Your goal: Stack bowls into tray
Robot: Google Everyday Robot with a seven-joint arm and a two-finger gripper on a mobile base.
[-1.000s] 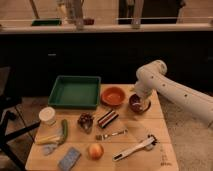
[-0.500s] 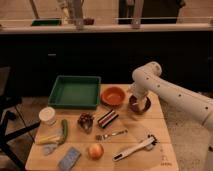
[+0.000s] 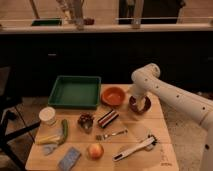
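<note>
The green tray (image 3: 75, 91) lies at the back left of the wooden table. The orange bowl (image 3: 113, 95) sits just right of it. The dark maroon bowl (image 3: 140, 107) sits at the back right, beside the orange bowl. My gripper (image 3: 139, 102) reaches down from the white arm (image 3: 170, 95) right over the maroon bowl, above its rim, and hides part of it.
A white cup (image 3: 48, 115), a green vegetable (image 3: 64, 129) and a blue sponge (image 3: 69, 158) are at the left front. A dark ridged object (image 3: 86, 120), a striped packet (image 3: 108, 118), a fork (image 3: 111, 135), an apple (image 3: 95, 150) and a white brush (image 3: 135, 148) lie mid-table.
The arm's elbow has shifted slightly left and the wrist has settled lower over the maroon bowl. Both bowls stay where they were.
</note>
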